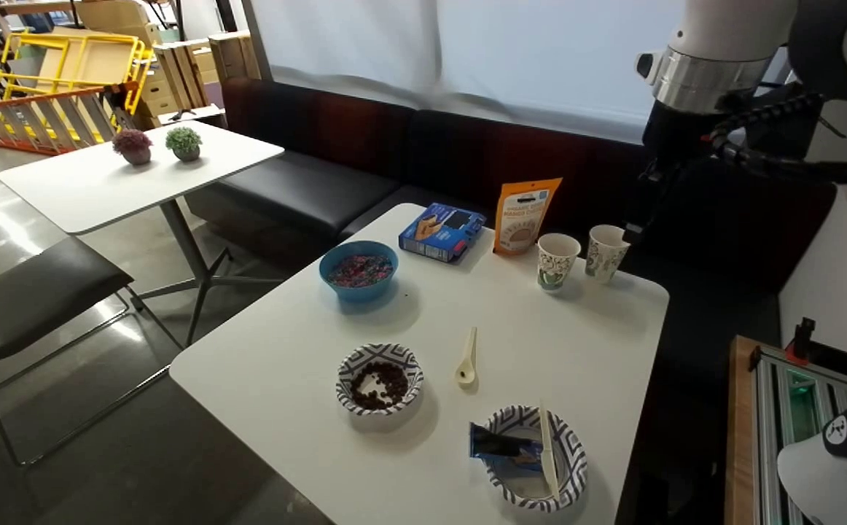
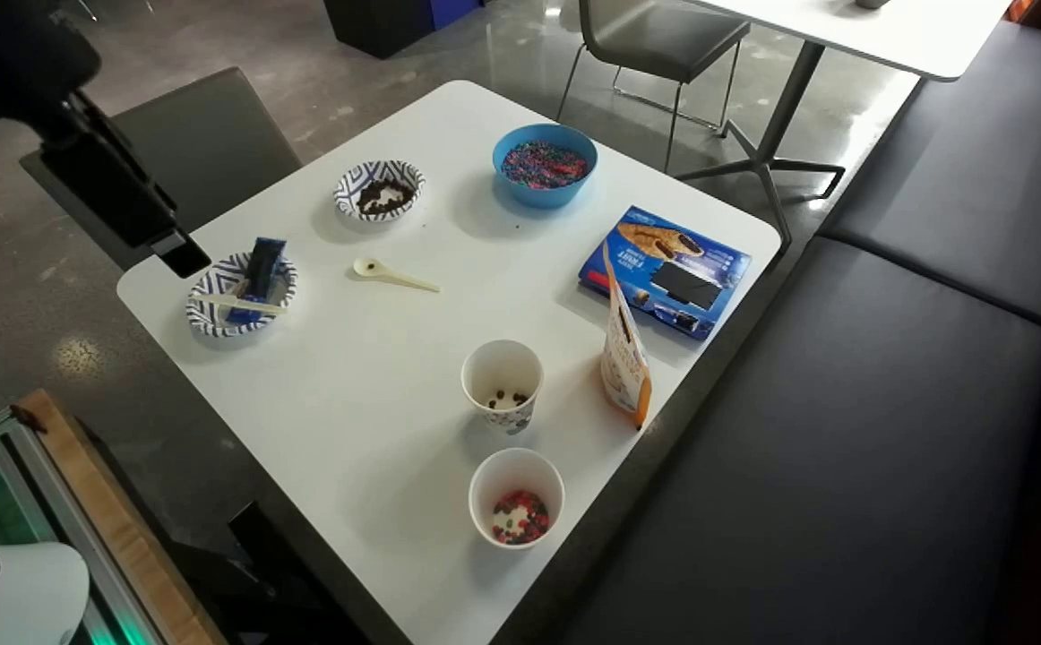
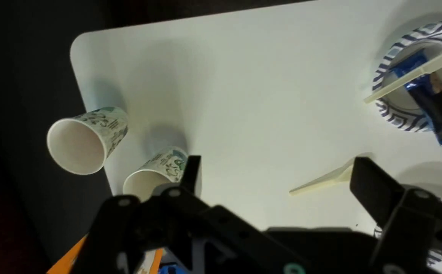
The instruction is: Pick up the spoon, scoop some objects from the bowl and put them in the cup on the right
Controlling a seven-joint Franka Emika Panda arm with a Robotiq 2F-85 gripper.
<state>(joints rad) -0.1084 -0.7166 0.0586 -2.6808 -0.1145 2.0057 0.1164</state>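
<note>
At the left of an exterior view, on the desk (image 1: pixel 569 343), the blue bowl (image 1: pixel 358 294) is sitting toward ten o'clock from the spoon (image 1: pixel 468 364), likely serving a different scoop. Toward half past eight, the striped bowl (image 1: pixel 380 353) is holding the dark brown pieces (image 1: pixel 394 377) near the spoon, presumably shortening the scooping trip. The spoon is lying with its handle pointing just past twelve, perhaps leaving that slim end free for pinching. Toward five, the striped plate (image 1: pixel 576 456) is cradling a blue wrapper (image 1: pixel 511 447) and a pale utensil (image 1: pixel 548 452), apparently corralling them. Between one and two, the inner paper cup (image 1: pixel 557 264) and the outer paper cup (image 1: pixel 604 257) are standing upright for filling, the outer likely being the target. Farthest right, the gripper (image 3: pixel 276 167) is hanging over the desk; in the wrist view its fingers are standing wide apart, holding nothing, suiting a coming grasp.
</note>
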